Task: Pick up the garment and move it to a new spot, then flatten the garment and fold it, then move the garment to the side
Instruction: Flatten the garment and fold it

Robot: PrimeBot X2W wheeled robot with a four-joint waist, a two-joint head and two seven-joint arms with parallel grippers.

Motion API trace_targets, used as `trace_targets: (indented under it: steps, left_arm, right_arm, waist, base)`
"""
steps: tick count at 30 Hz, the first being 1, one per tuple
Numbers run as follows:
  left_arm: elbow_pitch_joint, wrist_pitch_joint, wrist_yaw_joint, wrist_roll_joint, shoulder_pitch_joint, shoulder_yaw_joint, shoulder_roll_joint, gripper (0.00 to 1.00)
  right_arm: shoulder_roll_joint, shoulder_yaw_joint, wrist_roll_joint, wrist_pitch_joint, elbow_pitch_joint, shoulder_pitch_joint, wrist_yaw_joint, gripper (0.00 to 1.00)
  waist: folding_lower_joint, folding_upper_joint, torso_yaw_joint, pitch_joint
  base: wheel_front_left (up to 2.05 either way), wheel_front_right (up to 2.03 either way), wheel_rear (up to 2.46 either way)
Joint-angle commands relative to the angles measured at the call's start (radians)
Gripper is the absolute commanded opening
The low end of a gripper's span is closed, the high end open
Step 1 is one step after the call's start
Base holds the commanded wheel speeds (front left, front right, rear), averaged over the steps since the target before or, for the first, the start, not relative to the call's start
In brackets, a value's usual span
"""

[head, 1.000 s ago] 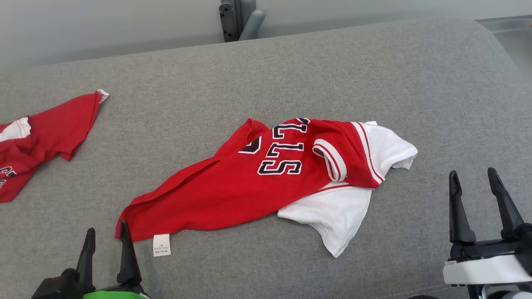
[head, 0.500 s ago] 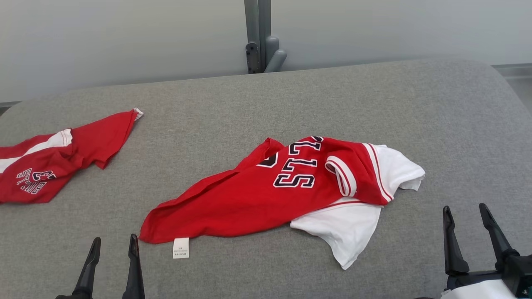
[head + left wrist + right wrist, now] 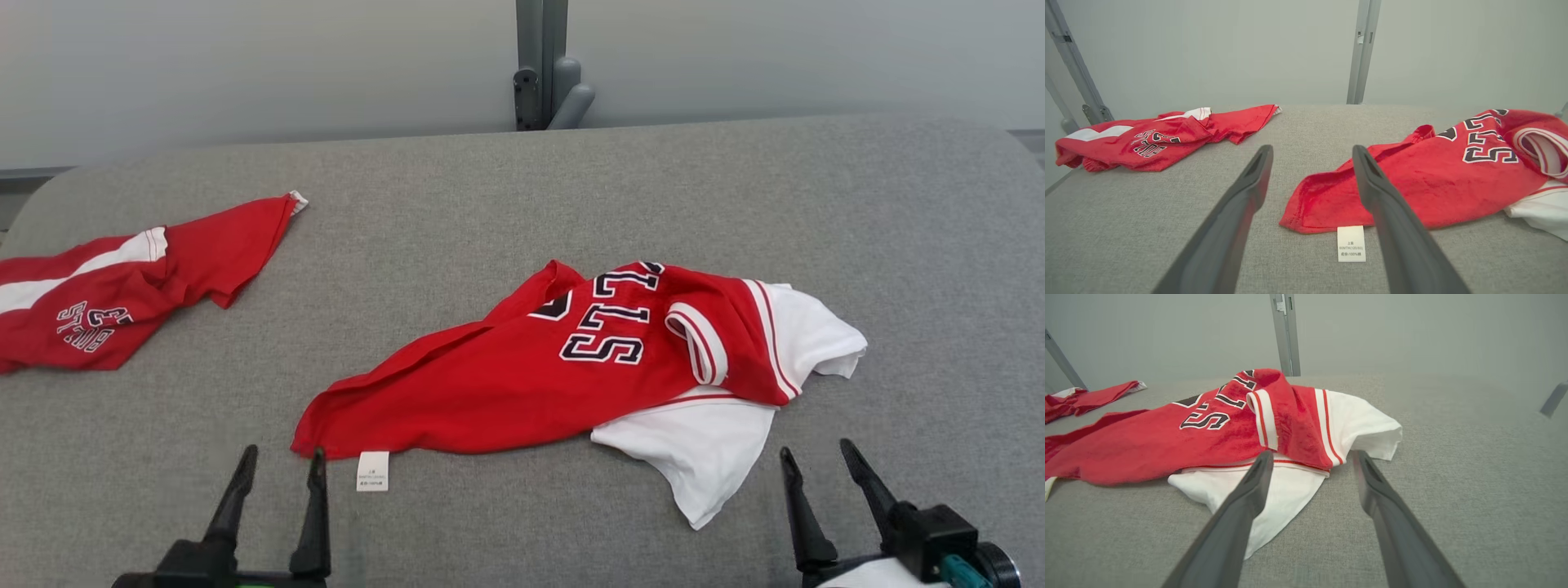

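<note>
The head camera has swung, so more of the second shirt shows than a second ago. Measured against the garment, the right gripper has drawn nearer its white sleeve, and the left gripper now reaches the red hem corner.

There are two shirts, two grippers and one white label. The garment is a soft, crumpled red jersey with white sleeves, striped trim and dark block letters, and it lies mid-bench. The other shirt lies bunched at 9 o'clock. The bench is grey woven fabric with rounded corners. Both grippers, at 7 and 5 o'clock, stand spread wide and hold nothing.
</note>
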Motion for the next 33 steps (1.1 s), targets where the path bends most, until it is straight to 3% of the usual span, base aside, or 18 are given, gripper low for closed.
trace_targets:
  steps: [1, 10, 15, 24, 33]
  left_arm:
    - [0.024, 0.000, -0.006, 0.007, -0.048, -0.013, 0.012, 1.00]
    - [0.225, 0.115, -0.010, 0.028, -0.269, -0.095, 0.058, 1.00]
    - [0.308, 0.174, -0.012, 0.023, -0.330, -0.114, 0.075, 1.00]
    - [0.370, 0.241, -0.010, -0.009, -0.318, -0.127, 0.084, 1.00]
    - [0.380, 0.286, -0.013, -0.054, -0.337, -0.135, 0.076, 1.00]
  right_arm:
    - [-0.006, 0.004, 0.008, 0.020, 0.019, -0.042, -0.001, 1.00]
    - [0.000, 0.066, 0.010, 0.246, 0.111, -0.162, -0.001, 1.00]
    - [0.001, 0.083, 0.027, 0.318, 0.148, -0.154, -0.001, 1.00]
    - [0.005, 0.174, 0.156, 0.377, 0.125, -0.094, 0.001, 1.00]
    - [0.005, 0.182, 0.184, 0.385, 0.132, -0.138, 0.001, 1.00]
  waist:
    - [0.0000, 0.0000, 0.010, 0.046]
    - [0.0000, 0.0000, 0.013, 0.156]
    - [0.0000, 0.0000, 0.012, 0.173]
    - [0.0000, 0.0000, 0.007, 0.162]
    - [0.0000, 0.0000, 0.012, 0.162]
  base:
    - [0.00, 0.00, 0.00]
    - [0.00, 0.00, 0.00]
    - [0.00, 0.00, 0.00]
    - [0.00, 0.00, 0.00]
    - [0.00, 0.00, 0.00]
